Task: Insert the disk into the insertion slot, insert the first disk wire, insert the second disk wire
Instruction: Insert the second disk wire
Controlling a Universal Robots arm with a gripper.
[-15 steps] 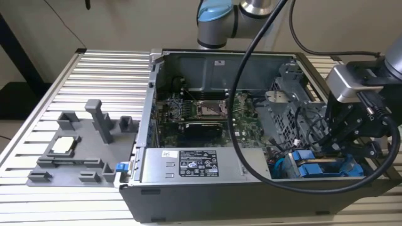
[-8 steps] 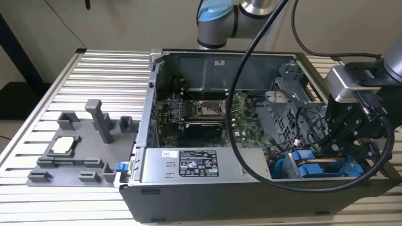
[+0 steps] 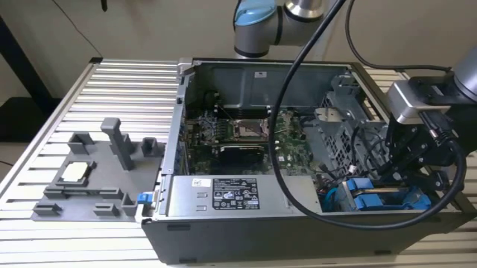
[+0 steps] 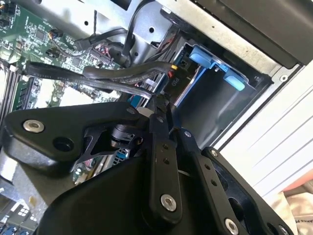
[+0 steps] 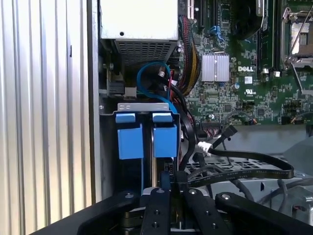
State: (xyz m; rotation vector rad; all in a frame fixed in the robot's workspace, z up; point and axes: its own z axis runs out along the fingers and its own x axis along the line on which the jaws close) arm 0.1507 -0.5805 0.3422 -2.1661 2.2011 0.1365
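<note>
The disk (image 3: pixel 376 200) lies in the insertion slot (image 3: pixel 337 196) at the case corner on the exterior view's right, its blue carrier showing. In the first wrist view, the carrier's blue tabs (image 5: pixel 165 141) stand inside the slot's metal frame (image 5: pixel 146 105). My gripper (image 3: pixel 402 177) reaches down into the case just behind the slot. Its fingers (image 4: pixel 157 128) come together at the disk's end, gripper (image 4: pixel 155 105) shut on a black disk wire (image 4: pixel 134 100). The same wire (image 5: pixel 146 73) loops from beside the white plug down to my gripper (image 5: pixel 171 177). The connector itself is hidden by the fingers.
A silver power supply (image 3: pixel 223 195) with a sticker sits beside the slot. Black flat cables (image 5: pixel 244 169) and a loose white plug (image 5: pixel 204 147) lie next to my gripper over the motherboard (image 3: pixel 238 134). A grey fixture tray (image 3: pixel 89 178) stands on the slatted table (image 3: pixel 111 84).
</note>
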